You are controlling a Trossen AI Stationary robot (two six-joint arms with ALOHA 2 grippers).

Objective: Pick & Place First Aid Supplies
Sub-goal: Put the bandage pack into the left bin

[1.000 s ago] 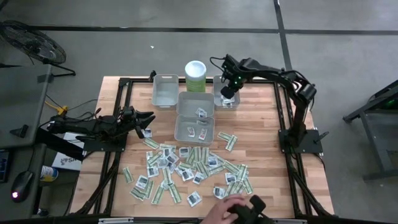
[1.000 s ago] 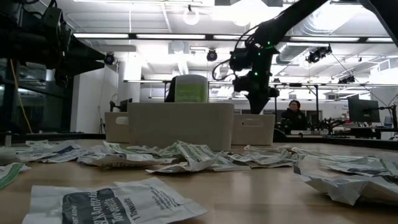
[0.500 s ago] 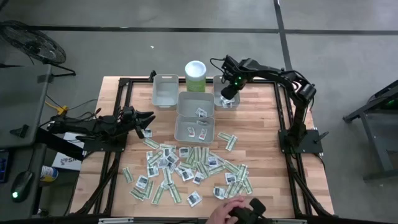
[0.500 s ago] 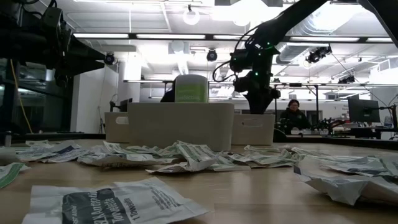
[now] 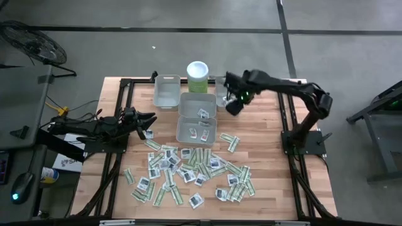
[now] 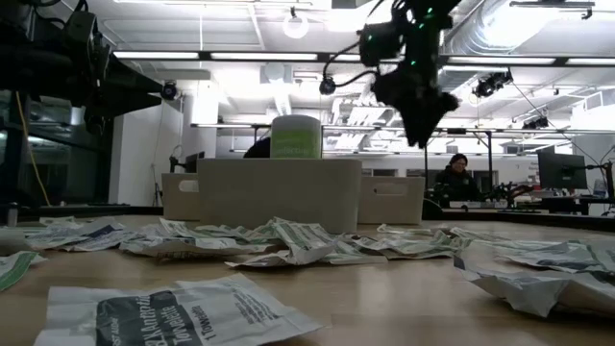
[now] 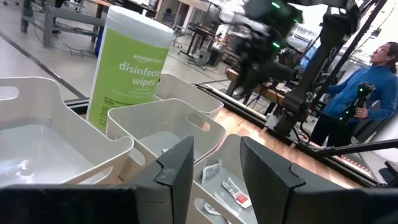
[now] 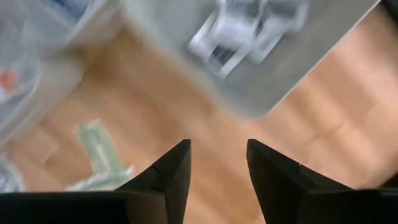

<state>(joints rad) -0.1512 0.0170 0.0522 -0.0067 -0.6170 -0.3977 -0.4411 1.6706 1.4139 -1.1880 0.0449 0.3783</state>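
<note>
The right gripper (image 5: 232,107), released and empty above the table's far edge beside a bin (image 5: 228,93), should next reach a packet (image 5: 230,142); the left gripper (image 5: 149,122) waits open at the left edge.

Surface (image 5: 264,135): light wood planks, black frame edging. Bins (image 5: 166,91): pale grey plastic. Canister (image 5: 197,77): pale green body, white lid, white lettering on green in left wrist view. Packets (image 5: 188,166): narrow strips pale green-white; squares white with dark print. Arms: dark, nearly black; small green light on right arm (image 5: 248,95). Fingers (image 8: 165,174): black. Floor (image 5: 188,37): grey concrete. Person (image 7: 357,102): blue sleeve.
</note>
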